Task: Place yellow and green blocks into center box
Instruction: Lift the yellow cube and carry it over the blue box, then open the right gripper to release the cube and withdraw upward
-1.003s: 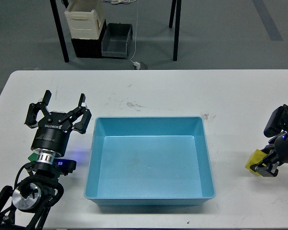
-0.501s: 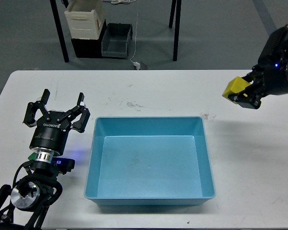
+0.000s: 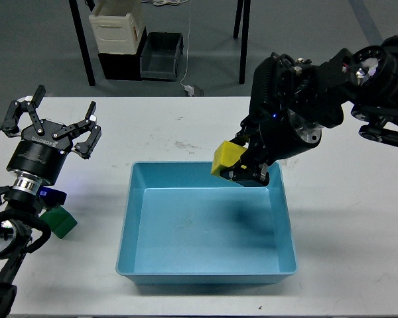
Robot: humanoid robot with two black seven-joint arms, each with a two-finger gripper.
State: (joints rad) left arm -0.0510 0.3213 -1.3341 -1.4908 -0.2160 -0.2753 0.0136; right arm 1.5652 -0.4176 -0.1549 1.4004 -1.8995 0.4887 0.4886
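Observation:
My right gripper (image 3: 237, 167) is shut on a yellow block (image 3: 225, 159) and holds it in the air above the far edge of the blue center box (image 3: 205, 281). The box shows nothing inside but its bare floor. A green block (image 3: 60, 222) lies on the white table to the left of the box, partly behind my left arm. My left gripper (image 3: 51, 122) is open and empty, raised above the table's left side, up and to the left of the green block.
The white table (image 3: 205, 122) spans the view. Beyond its far edge stand a cream crate (image 3: 117, 26), a grey bin (image 3: 162, 56) and black table legs on the floor.
My right arm swung left with the yellow block, from the table's right side to above the box's far edge. My left gripper rose and moved left, uncovering the green block.

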